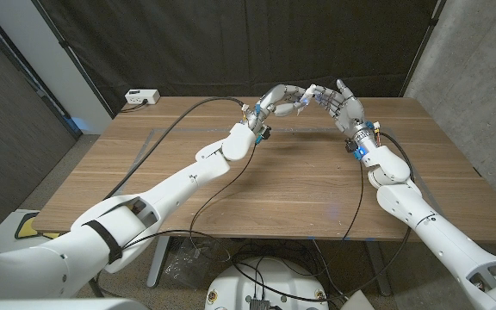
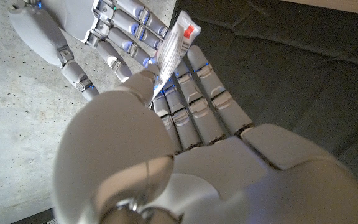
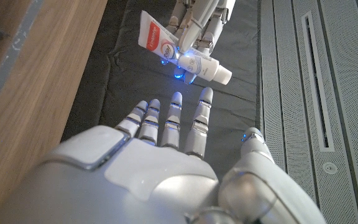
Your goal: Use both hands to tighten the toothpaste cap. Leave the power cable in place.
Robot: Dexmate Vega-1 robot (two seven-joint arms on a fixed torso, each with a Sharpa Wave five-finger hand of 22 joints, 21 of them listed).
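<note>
Raised above the far edge of the tabletop (image 1: 257,185), at about 12 o'clock in the head view, the left hand (image 1: 280,100) grasps the toothpaste (image 3: 179,51) in its fingers (image 3: 190,25), the cap (image 3: 224,74) pointing toward the right hand (image 1: 344,103). The right hand's fingers (image 3: 176,115) are released and spread, just short of the cap. A power strip (image 1: 141,97) sits at the 10 o'clock corner.

Robot lab: black curtain (image 1: 231,43) backdrop, bare wooden table (image 1: 257,185), trailing cables (image 1: 158,142).
</note>
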